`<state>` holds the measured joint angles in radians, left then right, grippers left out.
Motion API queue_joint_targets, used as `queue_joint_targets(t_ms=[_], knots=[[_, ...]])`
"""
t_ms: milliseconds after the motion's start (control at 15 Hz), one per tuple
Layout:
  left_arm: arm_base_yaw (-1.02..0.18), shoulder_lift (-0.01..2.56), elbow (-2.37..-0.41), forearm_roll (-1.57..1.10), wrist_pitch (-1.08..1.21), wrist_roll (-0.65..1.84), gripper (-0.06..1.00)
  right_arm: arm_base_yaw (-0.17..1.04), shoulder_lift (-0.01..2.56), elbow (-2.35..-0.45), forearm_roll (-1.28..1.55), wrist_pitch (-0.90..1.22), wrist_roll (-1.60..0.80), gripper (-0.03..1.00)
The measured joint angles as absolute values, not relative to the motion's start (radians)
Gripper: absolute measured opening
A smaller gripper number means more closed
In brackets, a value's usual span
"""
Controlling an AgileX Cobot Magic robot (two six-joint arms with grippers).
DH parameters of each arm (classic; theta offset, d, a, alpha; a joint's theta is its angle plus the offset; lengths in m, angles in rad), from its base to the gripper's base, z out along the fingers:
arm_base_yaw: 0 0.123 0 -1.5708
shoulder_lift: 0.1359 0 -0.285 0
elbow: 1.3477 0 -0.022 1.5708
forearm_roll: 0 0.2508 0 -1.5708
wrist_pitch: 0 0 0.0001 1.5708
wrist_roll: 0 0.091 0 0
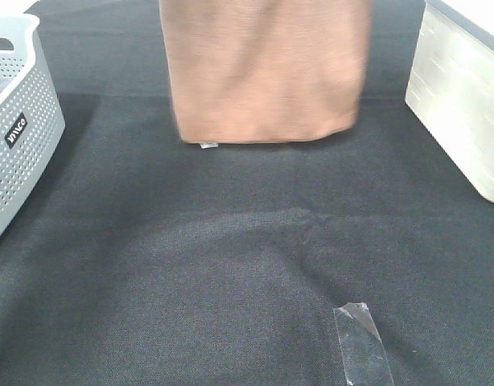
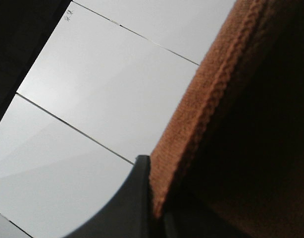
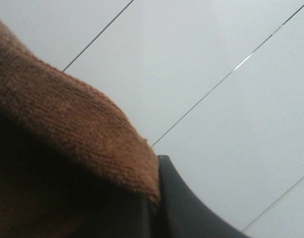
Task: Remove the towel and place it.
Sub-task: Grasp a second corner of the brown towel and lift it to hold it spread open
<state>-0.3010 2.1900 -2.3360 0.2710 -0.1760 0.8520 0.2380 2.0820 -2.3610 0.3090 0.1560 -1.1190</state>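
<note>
Now, holding the towel (image 1: 267,68) up as a flat sheet over the far middle of the dark worktop (image 1: 231,265), bottom hem seemingly just clear of it. Gripping the top edge with the left fingers (image 2: 127,208), clamped narrow on the hem. Same with the right fingers (image 3: 186,208), closed on the other end. Showing a white tag (image 1: 208,145) at the lower left corner. Flanked by a basket (image 1: 22,137) on the left, a white box (image 1: 460,104) on the right. Down front, a strip of clear tape (image 1: 362,342).

At the surface's (image 1: 231,265) far edge the towel (image 1: 267,68) is blurred, its top cut off; its tag (image 1: 208,145) is unreadably small.
</note>
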Motion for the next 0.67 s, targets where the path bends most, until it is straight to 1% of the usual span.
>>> queue_joint_targets(t_ms=[200,467,667], knots=[[-0.279,2.275,-2.398,0.221,-0.252,0.852,0.0,0.238,2.145,-2.361,0.379,0.014,-1.118,0.0],[-0.265,2.413,-2.622,0.162,-0.259,0.851,0.0,0.239,2.186,-2.361,0.456,-0.022,-1.069,0.0],[-0.265,2.43,-2.698,0.166,-0.259,0.851,0.0,0.239,2.198,-2.361,0.471,-0.021,-1.026,0.0]])
